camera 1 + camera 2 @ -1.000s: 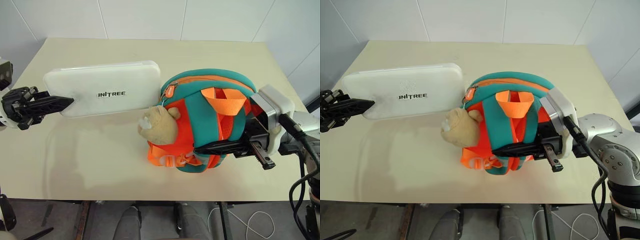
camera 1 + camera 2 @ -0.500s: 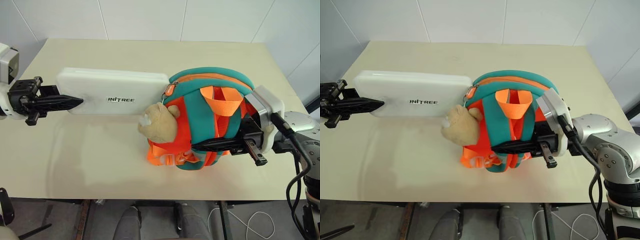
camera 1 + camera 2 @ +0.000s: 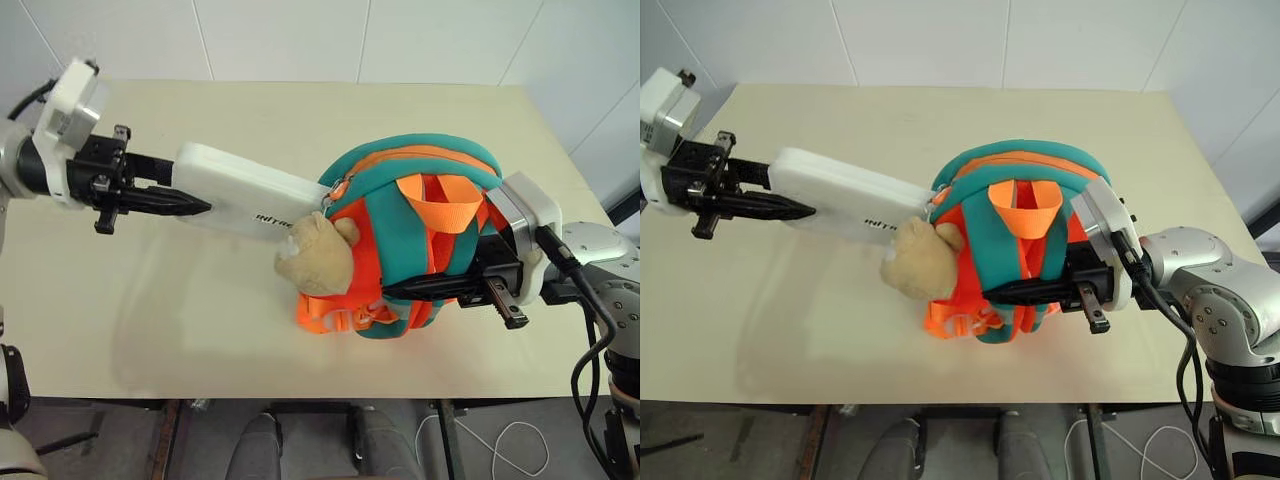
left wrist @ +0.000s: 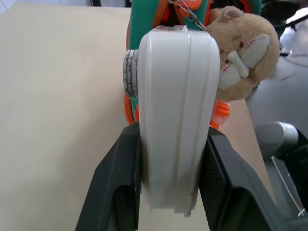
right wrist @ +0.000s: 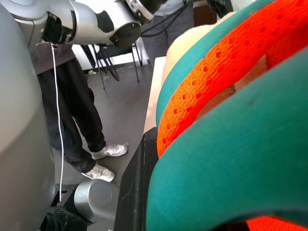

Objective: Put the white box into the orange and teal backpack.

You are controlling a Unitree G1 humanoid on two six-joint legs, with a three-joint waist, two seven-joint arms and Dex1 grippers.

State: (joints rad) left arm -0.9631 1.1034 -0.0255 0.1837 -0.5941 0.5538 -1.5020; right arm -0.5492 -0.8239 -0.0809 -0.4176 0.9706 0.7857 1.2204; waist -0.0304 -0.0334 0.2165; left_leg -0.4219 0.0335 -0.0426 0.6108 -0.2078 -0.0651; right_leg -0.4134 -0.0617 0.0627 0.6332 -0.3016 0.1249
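Above the counter's [image 3: 150, 320] middle, the white box [image 3: 240, 190] is clamped in the left hand [image 3: 195, 207] at the orange and teal backpack's [image 3: 420, 190] zip, the backpack is gripped by the right hand [image 3: 400, 292], and snagging on the narrow opening is risked.

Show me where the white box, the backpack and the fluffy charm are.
white box [image 3: 240, 190]: left eye view, on its top face.
orange and teal backpack [image 3: 385, 215]: left eye view, on a teal strap.
fluffy charm [image 3: 917, 262]: right eye view, on its beige middle.
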